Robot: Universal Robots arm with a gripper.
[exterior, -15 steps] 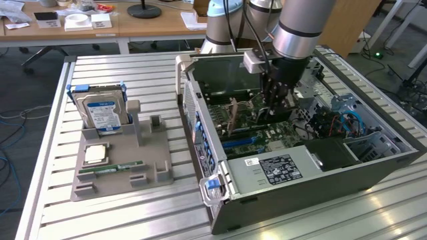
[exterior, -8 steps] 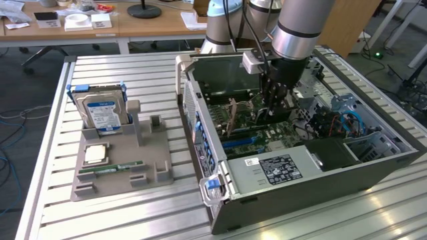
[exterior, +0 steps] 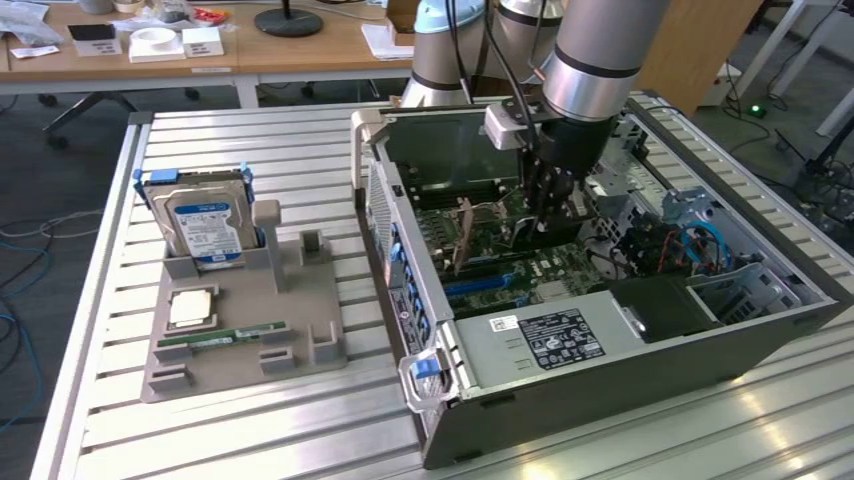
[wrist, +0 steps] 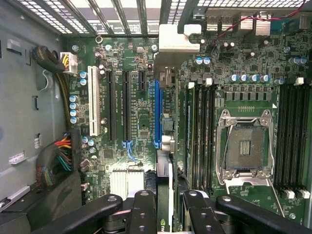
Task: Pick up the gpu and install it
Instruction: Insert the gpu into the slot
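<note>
Inside the computer case (exterior: 434, 330), the gripper (wrist: 168, 195) seems clamped on the gpu (wrist: 164, 170), which stands edge-on beside the blue slot (wrist: 157, 114). Memory slots (wrist: 200, 131) and the CPU socket (wrist: 245, 148) crowd one side, and a cable bundle (wrist: 63, 151) lies on the other.

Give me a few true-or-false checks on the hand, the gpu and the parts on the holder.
1. The hand is inside the open computer case. True.
2. The hand is empty. False: a thin card, the gpu, sits edge-on between its fingers.
3. The hard drive lies inside the case. False: it stands upright in the grey holder outside it.
4. The green RAM stick lies on the holder. True.
5. A cooler covers the CPU socket. False: the socket is uncovered.
</note>
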